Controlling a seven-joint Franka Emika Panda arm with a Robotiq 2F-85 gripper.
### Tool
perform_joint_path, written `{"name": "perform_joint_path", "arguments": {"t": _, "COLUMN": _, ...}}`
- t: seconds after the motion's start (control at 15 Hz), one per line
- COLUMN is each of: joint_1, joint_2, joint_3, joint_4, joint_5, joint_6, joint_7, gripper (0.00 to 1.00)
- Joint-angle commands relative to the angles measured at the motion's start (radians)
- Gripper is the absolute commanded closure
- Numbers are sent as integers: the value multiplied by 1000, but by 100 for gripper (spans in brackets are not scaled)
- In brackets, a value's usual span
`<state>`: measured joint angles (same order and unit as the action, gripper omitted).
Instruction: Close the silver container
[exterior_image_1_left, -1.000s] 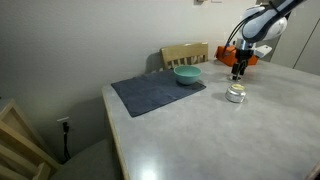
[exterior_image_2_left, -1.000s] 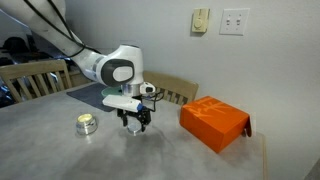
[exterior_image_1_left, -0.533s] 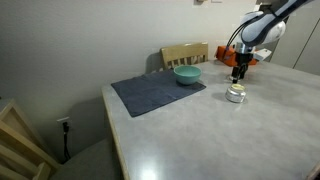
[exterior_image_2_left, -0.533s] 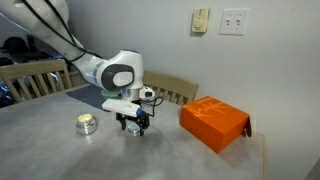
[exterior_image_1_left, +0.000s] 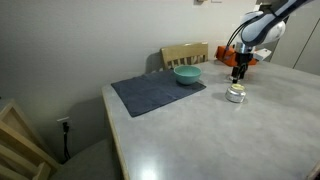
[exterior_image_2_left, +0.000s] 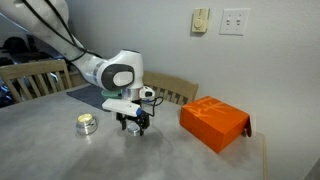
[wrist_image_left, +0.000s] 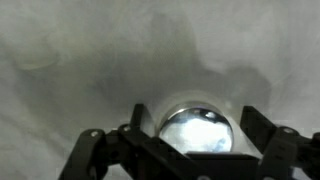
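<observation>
On grey desk (exterior_image_2_left: 60, 155), silver container (exterior_image_2_left: 87, 124) sits upright, alone; tool (exterior_image_2_left: 134, 126) low over desk near it, apart from it, not touching; in wrist view fingers stand wide either side of round shiny dome (wrist_image_left: 197, 132), gap each side, nothing gripped; tool open; cannot tell whether dome is lid; orange box (exterior_image_2_left: 212, 122) farther along desk; dark mat (exterior_image_1_left: 157, 93) with teal bowl (exterior_image_1_left: 187, 74) at its far corner; wooden chair (exterior_image_1_left: 185, 53) behind, by wall.
</observation>
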<state>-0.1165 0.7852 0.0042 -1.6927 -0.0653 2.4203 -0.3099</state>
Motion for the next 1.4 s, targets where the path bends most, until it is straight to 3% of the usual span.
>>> {"name": "perform_joint_path", "arguments": {"t": 0.0, "joint_1": -19, "joint_2": 14, "joint_3": 18, "joint_4": 15, "joint_5": 6, "joint_6": 4, "joint_7": -16, "gripper": 32}}
{"name": "perform_joint_path", "arguments": {"t": 0.2, "joint_1": -15, "joint_2": 9, "joint_3": 16, "joint_4": 17, "joint_5": 2, "joint_6": 3, "joint_7": -14, "gripper": 56}}
{"name": "perform_joint_path", "arguments": {"t": 0.53, "joint_1": 8, "joint_2": -4, "joint_3": -10, "joint_4": 3, "joint_5": -33, "joint_6": -22, "joint_7": 2, "gripper": 57}}
{"name": "perform_joint_path", "arguments": {"t": 1.0, "joint_1": 122, "joint_2": -69, "joint_3": -105, "joint_4": -76, "joint_5": -238, "joint_6": -23, "joint_7": 111, "gripper": 57}}
{"name": "perform_joint_path", "arguments": {"t": 1.33, "joint_1": 144, "joint_2": -95, "joint_3": -100, "joint_4": -108, "joint_5": -283, "joint_6": -12, "joint_7": 128, "gripper": 57}}
